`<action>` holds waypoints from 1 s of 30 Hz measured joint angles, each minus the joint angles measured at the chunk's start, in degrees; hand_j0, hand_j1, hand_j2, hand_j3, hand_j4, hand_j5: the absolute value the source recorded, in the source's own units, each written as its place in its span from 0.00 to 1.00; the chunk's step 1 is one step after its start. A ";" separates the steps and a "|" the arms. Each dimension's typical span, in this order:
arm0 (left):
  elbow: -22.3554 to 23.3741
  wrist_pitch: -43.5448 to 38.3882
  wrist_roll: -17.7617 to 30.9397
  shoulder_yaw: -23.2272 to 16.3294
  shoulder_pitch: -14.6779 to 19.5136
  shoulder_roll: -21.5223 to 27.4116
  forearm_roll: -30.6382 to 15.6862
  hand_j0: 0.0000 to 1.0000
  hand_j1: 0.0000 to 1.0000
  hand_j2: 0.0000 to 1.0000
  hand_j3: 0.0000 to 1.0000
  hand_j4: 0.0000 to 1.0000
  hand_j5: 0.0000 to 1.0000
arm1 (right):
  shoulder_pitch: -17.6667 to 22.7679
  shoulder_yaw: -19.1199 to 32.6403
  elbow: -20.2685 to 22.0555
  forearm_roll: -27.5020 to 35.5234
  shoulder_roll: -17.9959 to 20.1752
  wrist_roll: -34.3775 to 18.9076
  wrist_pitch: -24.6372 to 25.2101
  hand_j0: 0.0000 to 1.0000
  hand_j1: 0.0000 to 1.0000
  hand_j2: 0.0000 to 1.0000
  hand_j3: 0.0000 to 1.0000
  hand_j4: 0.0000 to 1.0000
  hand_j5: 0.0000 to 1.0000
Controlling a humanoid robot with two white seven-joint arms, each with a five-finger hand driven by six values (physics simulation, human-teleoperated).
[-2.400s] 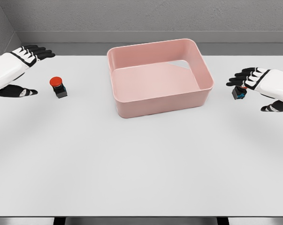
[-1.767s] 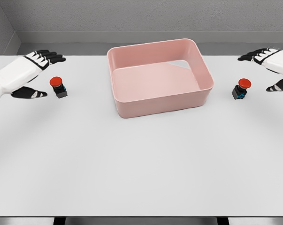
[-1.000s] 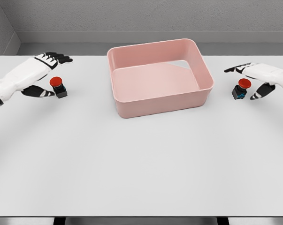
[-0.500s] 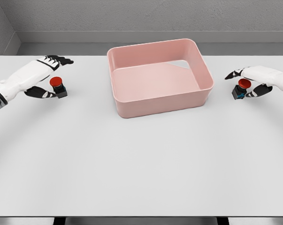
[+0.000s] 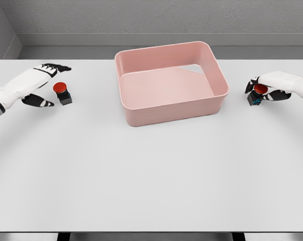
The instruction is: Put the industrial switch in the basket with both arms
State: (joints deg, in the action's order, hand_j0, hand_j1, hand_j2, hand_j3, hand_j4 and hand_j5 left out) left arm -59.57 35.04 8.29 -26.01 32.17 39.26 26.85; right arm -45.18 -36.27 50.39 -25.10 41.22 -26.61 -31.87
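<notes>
head view, grasp step for both arms, nothing lifted yet. pink basket (image 5: 219,103) sits upper middle of the frame on the white table (image 5: 151,175), and nothing shows inside it. two red-capped industrial switches are out: left switch (image 5: 63,93) at the upper left of the frame, right switch (image 5: 257,94) at the right edge area, each well apart from the basket.

right hand (image 5: 273,86) is wrapped around the right switch, dark fingers (image 5: 250,84) curling over the red cap on the basket side and thumb under by the body. it looks clamped on the switch or very near to it; the switch is on the table, not raised.

left hand (image 5: 38,84) is spread, fingers apart, cupped beside the left switch with the fingertips above and behind it and the thumb low on the frame-left side. it holds nothing, and i see a small gap between thumb and switch, so no contact that i can confirm.

judgement: right side is about ready to lift, left side needs to move in toward frame right and pinch the switch body below the cap. next both need a straight lift high enough to pass the basket rim, then a carry inward toward frame centre and a release over the basket floor.
</notes>
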 measured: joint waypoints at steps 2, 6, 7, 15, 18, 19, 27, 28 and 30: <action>0.36 0.00 0.04 -0.38 1.14 -0.60 -0.03 1.00 1.00 1.00 1.00 1.00 1.00 | 0.00 0.03 0.06 0.01 0.10 0.01 0.00 0.49 0.49 0.49 0.49 0.49 0.49; 0.70 0.00 0.16 -1.17 1.93 -1.38 -0.02 1.00 1.00 1.00 1.00 1.00 1.00 | -0.18 0.18 0.24 -0.02 0.28 -0.03 -0.02 0.47 0.47 0.47 0.47 0.47 0.47; 0.84 0.00 0.19 -1.26 2.11 -1.52 -0.03 1.00 1.00 1.00 1.00 1.00 1.00 | -0.53 0.22 0.31 0.02 0.32 -0.04 -0.02 0.45 0.45 0.45 0.45 0.45 0.45; 1.64 0.00 0.33 -2.27 2.55 -2.05 -0.02 1.00 1.00 1.00 1.00 1.00 1.00 | -2.46 0.46 0.60 0.13 0.96 -0.60 -0.94 0.45 0.45 0.45 0.45 0.45 0.45; 2.04 0.00 0.34 -2.52 2.55 -2.29 -0.02 1.00 1.00 1.00 1.00 1.00 1.00 | -2.55 0.54 1.74 0.14 1.70 -0.90 -1.22 0.45 0.45 0.45 0.45 0.45 0.45; 2.34 0.00 0.35 -2.57 2.72 -2.39 -0.03 1.00 1.00 1.00 1.00 1.00 1.00 | -2.55 0.57 2.31 0.12 2.06 -1.00 -1.28 0.45 0.45 0.45 0.45 0.45 0.45; 3.61 0.00 0.35 -3.38 3.16 -3.35 -0.02 0.98 0.98 0.98 0.98 0.98 0.98 | -4.04 0.75 7.97 0.27 4.48 -2.23 -1.38 0.45 0.45 0.45 0.45 0.45 0.45; 3.83 0.00 0.36 -3.42 3.16 -3.46 -0.02 0.97 0.97 0.97 0.97 0.97 0.97 | -4.13 0.76 8.51 0.29 4.59 -2.32 -1.38 0.45 0.45 0.45 0.45 0.45 0.45; 4.11 0.00 0.36 -3.48 3.16 -3.58 -0.01 0.95 0.95 0.95 0.95 0.95 0.95 | -4.92 0.74 9.25 0.29 4.72 -2.45 -1.38 0.45 0.45 0.45 0.45 0.45 0.45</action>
State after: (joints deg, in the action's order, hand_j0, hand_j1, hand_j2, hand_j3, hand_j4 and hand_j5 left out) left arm -55.46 35.05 8.65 -29.49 35.33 35.68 26.84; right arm -50.10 -35.53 59.64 -24.81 45.94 -29.06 -33.25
